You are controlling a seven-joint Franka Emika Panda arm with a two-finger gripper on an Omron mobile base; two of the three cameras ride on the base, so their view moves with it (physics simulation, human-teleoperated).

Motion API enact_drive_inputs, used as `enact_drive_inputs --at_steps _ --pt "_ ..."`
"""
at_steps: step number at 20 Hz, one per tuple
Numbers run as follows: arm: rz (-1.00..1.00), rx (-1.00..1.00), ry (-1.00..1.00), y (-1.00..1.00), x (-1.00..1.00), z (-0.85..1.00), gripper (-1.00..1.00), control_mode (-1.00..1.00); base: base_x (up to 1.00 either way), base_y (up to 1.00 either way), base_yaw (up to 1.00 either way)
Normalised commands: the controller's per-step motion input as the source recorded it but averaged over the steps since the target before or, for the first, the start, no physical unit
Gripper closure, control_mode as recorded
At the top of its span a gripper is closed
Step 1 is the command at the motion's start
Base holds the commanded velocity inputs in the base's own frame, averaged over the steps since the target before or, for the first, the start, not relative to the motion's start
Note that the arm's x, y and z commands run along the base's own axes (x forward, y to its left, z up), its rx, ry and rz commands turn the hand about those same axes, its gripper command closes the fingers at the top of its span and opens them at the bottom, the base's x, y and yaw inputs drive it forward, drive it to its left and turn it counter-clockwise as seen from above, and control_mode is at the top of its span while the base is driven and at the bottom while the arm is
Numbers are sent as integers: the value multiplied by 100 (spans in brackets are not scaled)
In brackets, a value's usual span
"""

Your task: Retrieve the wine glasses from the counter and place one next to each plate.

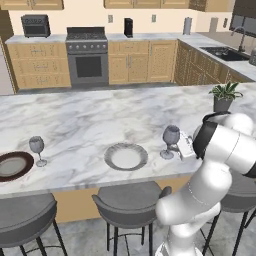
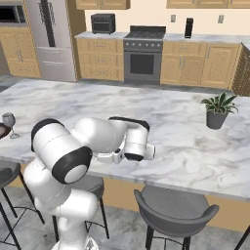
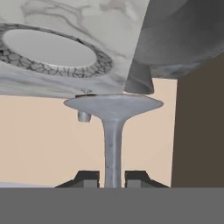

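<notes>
A greyish wine glass is held upright above the marble island, a short way right of the light patterned plate. My gripper is shut on its stem from the right. In the rolled hand view the stem runs between my fingertips, and the round foot is clear of the marble beside the light plate. A second wine glass stands just right of the dark plate at the island's left end.
A potted plant sits on the island's right part. Grey stools line the near edge below the plates. The back counter with stove and sink lies beyond the aisle.
</notes>
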Motion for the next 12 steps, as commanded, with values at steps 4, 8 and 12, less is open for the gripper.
enact_drive_inputs --at_steps 4,8,12 --pt "0 0 0 0 8 -13 100 -100 0 0 0" --pt "0 0 0 0 16 -15 100 -100 0 0 0" --pt "0 0 0 0 26 -10 100 -100 0 0 0"
